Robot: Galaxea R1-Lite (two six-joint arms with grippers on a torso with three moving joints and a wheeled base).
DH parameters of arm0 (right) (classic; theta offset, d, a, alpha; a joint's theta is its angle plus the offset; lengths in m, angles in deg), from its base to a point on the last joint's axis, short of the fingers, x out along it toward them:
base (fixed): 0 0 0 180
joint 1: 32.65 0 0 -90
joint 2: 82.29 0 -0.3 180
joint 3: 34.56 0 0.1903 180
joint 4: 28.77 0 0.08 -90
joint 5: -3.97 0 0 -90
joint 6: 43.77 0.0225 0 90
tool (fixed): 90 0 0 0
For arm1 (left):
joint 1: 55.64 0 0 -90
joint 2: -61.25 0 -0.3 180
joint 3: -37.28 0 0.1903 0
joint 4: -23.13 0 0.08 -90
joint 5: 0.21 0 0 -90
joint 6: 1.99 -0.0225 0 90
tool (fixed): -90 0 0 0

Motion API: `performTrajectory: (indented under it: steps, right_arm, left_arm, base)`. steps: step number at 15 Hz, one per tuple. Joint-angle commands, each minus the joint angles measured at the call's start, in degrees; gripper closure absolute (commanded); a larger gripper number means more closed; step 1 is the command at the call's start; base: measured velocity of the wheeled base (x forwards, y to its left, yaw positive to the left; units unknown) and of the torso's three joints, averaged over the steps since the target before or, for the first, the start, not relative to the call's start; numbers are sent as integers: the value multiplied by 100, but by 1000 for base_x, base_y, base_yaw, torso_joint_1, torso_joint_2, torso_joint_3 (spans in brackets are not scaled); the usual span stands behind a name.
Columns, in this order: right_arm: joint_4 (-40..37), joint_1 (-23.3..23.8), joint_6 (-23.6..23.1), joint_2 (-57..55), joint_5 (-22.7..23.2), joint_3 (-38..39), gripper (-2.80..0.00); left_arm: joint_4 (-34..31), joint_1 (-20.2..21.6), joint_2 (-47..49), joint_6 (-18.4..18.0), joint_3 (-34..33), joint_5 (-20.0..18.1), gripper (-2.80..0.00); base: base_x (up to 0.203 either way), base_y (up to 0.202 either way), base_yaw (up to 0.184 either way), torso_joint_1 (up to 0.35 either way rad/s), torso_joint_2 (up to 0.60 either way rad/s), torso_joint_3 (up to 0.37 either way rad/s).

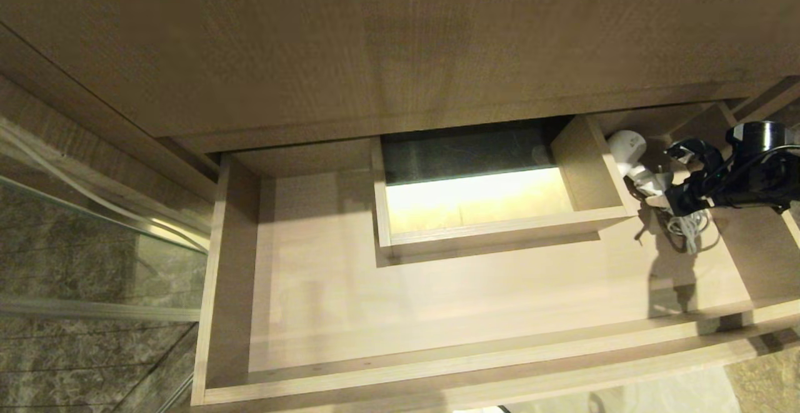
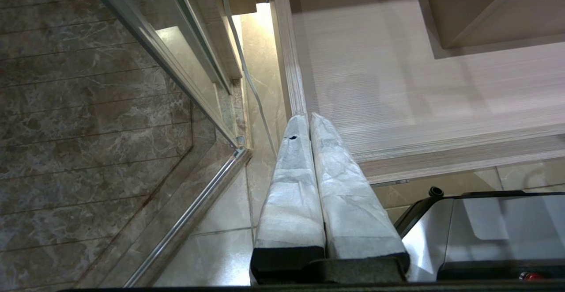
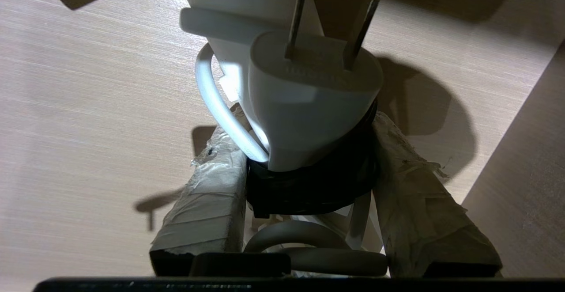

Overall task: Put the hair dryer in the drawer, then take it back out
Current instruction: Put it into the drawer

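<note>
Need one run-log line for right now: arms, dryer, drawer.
right gripper: open at hair dryer, over drawer's right end | drawer: open | plug: between jaws | left gripper: shut, parked by drawer's left corner

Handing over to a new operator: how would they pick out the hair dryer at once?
Find the wide, shallow light-brown wood-grain drawer pulled open under the counter, then its far right corner beside the boxed cut-out. There the right pincer is open at the white plastic hair dryer, the only white, rounded thing there, its white cord bundled below.
</note>
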Motion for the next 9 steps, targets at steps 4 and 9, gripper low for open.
performTrajectory:
  steps: [4,9]
  right_arm:
    - [77,10,-53,165,37,-50,-280]
    - [16,159,-16,1069,4,298,-280]
  left_arm:
    - [-1,-7,0,1,0,1,0]
    - [-1,2,0,1,0,1,0]
  base:
    - [0,0,0,0,0,0]
    - [0,0,0,0,0,0]
